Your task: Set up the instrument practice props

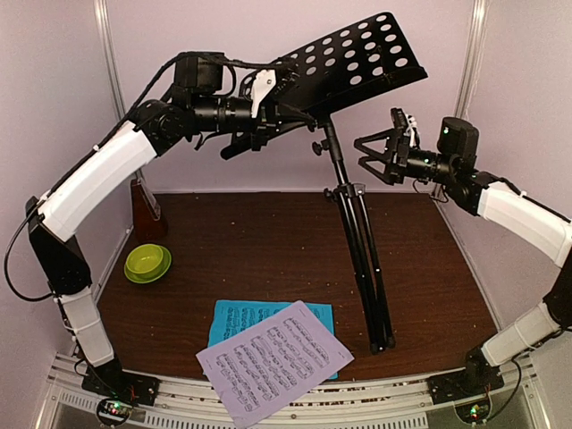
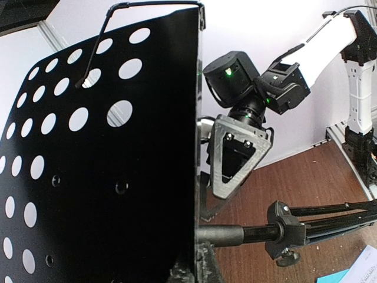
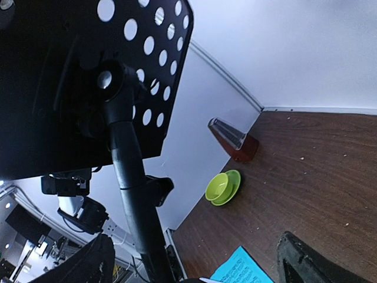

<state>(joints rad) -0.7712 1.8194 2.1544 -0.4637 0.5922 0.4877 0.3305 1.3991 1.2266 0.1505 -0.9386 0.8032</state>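
Left tool closed on lower-left rim of music stand desk. Right tool spread wide, empty, just right of the pole, not touching. Stand black metal, desk punched with round holes and tilted; tripod legs folded together, feet in the air above counter. White sheet laid askew over cyan sheet at middle of near edge, jutting past it. Metronome brown pyramid under clear cover, upright at far-left corner. Lime-green bowl by left edge, nearer than metronome.
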